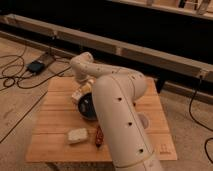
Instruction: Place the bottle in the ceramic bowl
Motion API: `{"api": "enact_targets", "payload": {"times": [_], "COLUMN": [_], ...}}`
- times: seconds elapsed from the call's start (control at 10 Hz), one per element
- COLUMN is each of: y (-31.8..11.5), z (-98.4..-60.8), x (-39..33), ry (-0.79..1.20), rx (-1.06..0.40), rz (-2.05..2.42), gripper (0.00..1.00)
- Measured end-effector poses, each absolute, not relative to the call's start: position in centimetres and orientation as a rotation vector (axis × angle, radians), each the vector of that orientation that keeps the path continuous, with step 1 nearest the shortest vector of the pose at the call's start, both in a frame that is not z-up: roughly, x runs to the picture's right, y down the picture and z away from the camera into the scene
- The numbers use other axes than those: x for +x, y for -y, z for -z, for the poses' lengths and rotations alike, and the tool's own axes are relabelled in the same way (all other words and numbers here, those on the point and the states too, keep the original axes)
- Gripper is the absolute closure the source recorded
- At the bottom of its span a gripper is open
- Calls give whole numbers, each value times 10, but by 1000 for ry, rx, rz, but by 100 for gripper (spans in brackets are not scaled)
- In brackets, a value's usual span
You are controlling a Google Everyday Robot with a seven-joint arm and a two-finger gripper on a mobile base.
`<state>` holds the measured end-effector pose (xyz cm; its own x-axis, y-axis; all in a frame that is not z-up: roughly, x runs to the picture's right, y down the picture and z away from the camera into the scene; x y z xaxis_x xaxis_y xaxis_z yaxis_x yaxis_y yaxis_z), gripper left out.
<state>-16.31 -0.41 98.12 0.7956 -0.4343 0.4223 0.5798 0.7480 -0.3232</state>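
Bottle [77,95] in the camera view: a small cream-white plastic one with a tan patch on it. It lies tilted at the back left edge of the bowl [86,111] and seems to touch the rim. Its neck and cap are too blurred to make out. The bowl is round, shallow, dark and glossy, and the arm covers its right side.

The gripper [85,87] hangs right over the bottle, at the end of the white arm [120,115] that bends down from a rounded elbow. It is up against the bottle, but I cannot tell whether it is clamped on it or apart from it.

The bowl stands near the middle of a slatted wooden table [52,112]. Toward the front edge lies a pale squarish block [77,135]. Just to the right of it is a thin reddish-brown thing [98,136] that I cannot name. A pale cup [144,120] peeks out from behind the arm on the right.

The floor [15,110] is bare and grey. Black cables [12,75] run across it on the left to a small dark box [36,65]. Behind the table a long pale rail [150,50] runs under a dark wall.
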Motion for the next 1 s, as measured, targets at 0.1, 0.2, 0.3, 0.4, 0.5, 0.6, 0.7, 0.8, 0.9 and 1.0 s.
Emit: {"api": "enact_targets", "payload": {"times": [0.1,0.2,0.3,0.4,0.5,0.6,0.7,0.8,0.9,1.0], "y": [1,0,0,0,2,3,6,10,15,21], "z": [-980,-978,-976,-975,-974,-973,-971,-969,-965,-961], "x": [-163,-164,-164,-164,-164,-165,-166,-168,-170,-171], "ry": [334,334,332,330,326,322,319,317,313,308], "rx": [-467,-473,-480,-485,-487,-488,-486,-481,-473,-462], "rz": [578,586,593,598,600,604,607,608,608,610], "gripper": [53,63,73,83,91,98,100,100,100,100]}}
